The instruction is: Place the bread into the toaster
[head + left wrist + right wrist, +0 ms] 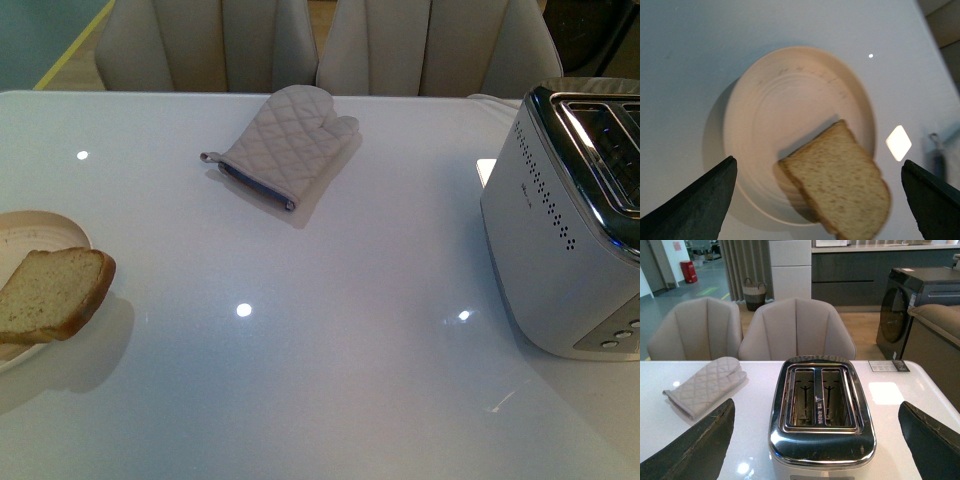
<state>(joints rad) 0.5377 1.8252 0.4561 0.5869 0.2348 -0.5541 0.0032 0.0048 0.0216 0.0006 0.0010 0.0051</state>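
1. We see the bread [50, 292] at the table's left edge, lying partly on a cream plate [45, 230] with its crusted end past the rim.
2. Our left gripper [818, 162] hangs over that plate, fingers [700, 200] spread wide and holding nothing; the slice shows between them without touching either.
3. The white table [330, 370] runs bare from plate to toaster, with only light spots on it.
4. A quilted oven mitt [285, 140] lies flat toward the far edge, well apart from both.
5. The toaster [560, 250] stands at the right, well apart from the bread.
6. Our right gripper [816, 404] hovers back from its two upward slots, also spread wide and holding nothing.
7. Two beige chairs [200, 45] stand behind the table.
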